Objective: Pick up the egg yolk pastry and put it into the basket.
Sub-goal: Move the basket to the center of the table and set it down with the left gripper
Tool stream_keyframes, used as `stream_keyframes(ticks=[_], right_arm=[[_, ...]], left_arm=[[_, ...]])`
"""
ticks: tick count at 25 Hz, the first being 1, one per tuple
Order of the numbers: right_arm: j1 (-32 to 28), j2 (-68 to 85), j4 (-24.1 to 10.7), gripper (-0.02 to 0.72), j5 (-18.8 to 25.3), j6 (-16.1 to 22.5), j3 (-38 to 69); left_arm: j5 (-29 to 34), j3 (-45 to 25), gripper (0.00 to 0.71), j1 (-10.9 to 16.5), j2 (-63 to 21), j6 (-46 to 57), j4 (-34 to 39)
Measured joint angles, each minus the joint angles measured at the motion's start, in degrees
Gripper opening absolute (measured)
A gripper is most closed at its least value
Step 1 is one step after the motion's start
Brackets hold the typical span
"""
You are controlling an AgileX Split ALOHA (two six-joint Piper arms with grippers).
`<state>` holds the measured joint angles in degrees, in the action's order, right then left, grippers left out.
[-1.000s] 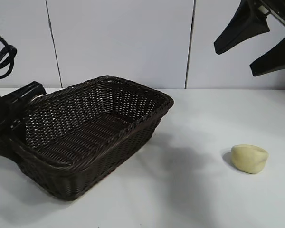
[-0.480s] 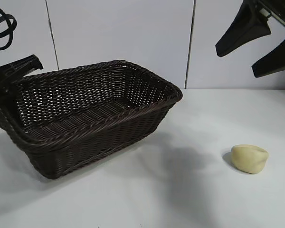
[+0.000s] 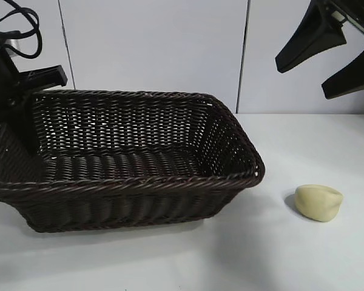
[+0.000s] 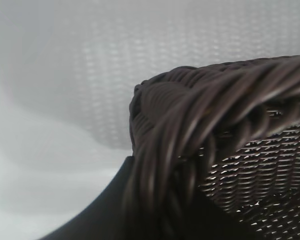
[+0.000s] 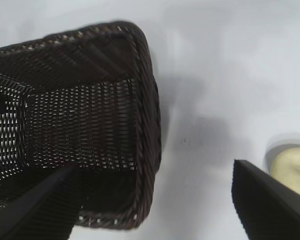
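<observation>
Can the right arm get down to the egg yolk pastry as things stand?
Probably yes: the right hand hangs open high above the egg yolk pastry, which lies alone on the table, apart from the basket.

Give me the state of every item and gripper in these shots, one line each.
Egg yolk pastry: lying on the table, outside the basket, untouched.
Basket: upright, nothing inside, left end held by the left gripper.
Left gripper: shut on the basket's rim.
Right gripper: raised above the pastry, jaws open, holding nothing.
Table: white, carrying only the pastry.
</observation>
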<state>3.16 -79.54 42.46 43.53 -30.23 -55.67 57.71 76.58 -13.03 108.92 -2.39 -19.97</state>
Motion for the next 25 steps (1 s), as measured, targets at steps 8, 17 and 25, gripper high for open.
stream_keyframes(ticks=[8, 17, 25], right_arm=[[0.0, 0.0, 0.0, 0.591, 0.0, 0.0, 0.0], [0.0, 0.0, 0.0, 0.591, 0.0, 0.14, 0.0], [0.0, 0.0, 0.0, 0.591, 0.06, 0.14, 0.0]], left_arm=[[0.96, 5.75, 0.104, 0.0, 6.32, -3.4, -2.72], [0.18, 6.22, 0.104, 0.05, 9.74, -3.69, -0.56], [-0.42, 6.29, 0.105, 0.05, 10.08, -3.95, -1.62]])
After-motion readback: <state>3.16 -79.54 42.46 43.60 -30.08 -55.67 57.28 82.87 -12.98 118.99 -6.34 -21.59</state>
